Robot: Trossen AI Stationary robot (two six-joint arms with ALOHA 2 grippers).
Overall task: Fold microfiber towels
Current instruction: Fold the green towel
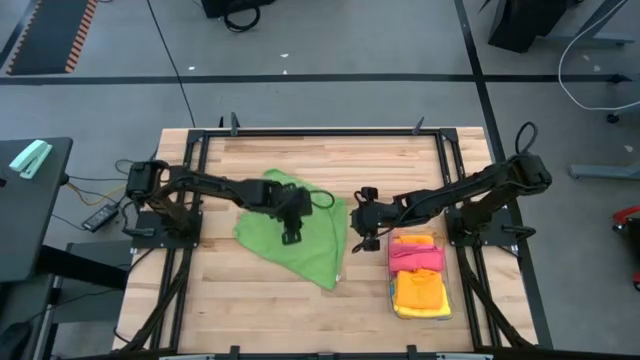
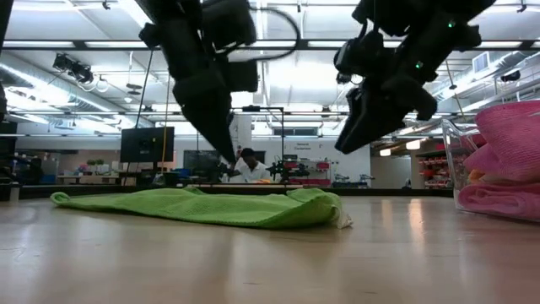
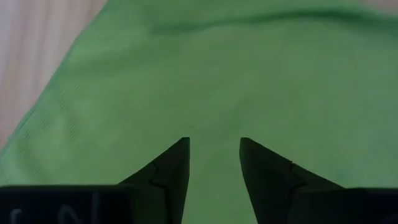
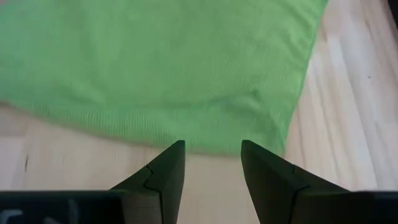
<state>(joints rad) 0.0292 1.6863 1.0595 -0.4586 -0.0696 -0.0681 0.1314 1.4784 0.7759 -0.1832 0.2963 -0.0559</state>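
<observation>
A small stack of folded towels [image 1: 420, 280], pink over orange and yellow, already sits at the right side of the wooden table [image 1: 260, 310], apparently inside a clear bin [image 2: 460, 169] (its wall shows in the high and low views). That part looks done. The green towel [image 1: 300, 245] is what remains: it lies spread and rumpled near the table's middle, a lopsided shape with one corner trailing toward the front edge, no clean fold in it that I can make out.

The left gripper [image 1: 292, 228] hangs just over the green cloth with its fingers [image 3: 171, 174] parted and nothing between them. The right gripper [image 1: 366, 222] waits beside the towel's right edge, likewise released and empty.

The cloth is soft, fuzzy microfiber, limp enough to bunch; the tabletop is smooth pale planking.
</observation>
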